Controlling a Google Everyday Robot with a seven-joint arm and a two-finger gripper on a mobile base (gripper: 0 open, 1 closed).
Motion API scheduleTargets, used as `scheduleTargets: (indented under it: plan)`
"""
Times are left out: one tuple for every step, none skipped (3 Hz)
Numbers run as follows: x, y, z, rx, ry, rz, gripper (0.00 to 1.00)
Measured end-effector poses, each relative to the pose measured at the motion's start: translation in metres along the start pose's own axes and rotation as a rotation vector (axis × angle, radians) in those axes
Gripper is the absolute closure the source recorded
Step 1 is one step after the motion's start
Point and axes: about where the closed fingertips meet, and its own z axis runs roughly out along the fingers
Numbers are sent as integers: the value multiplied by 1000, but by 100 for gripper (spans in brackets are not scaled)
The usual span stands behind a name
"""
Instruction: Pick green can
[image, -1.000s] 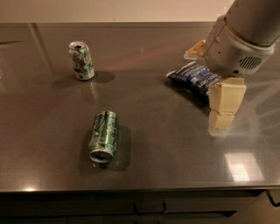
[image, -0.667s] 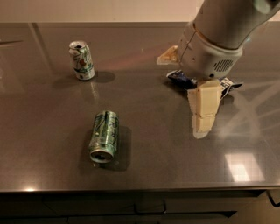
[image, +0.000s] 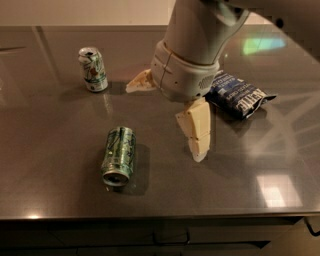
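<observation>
Setting: probably a kitchenette or break area. Evidence: dark polished countertop (image: 60, 190), drawer fronts (image: 150, 235) under its front edge, pale wall (image: 75, 12) behind. Snacks out (green can (image: 119, 155) on its side, upright white can (image: 93, 69), blue chip bag (image: 240, 95)). Robot gripper (image: 163, 123) hangs over mid-counter, fingers spread.

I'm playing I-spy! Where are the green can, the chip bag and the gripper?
green can (image: 120, 152), camera view, middle of its side.
chip bag (image: 240, 95), camera view, its blue front.
gripper (image: 163, 123), camera view, midway between its jaws, left of the bag.
</observation>
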Motion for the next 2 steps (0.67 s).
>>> scheduleTargets:
  plan:
    - [-24,-10,21,-22,-10,-180,0]
    - [-34,-20,42,-45,-7,-292,0]
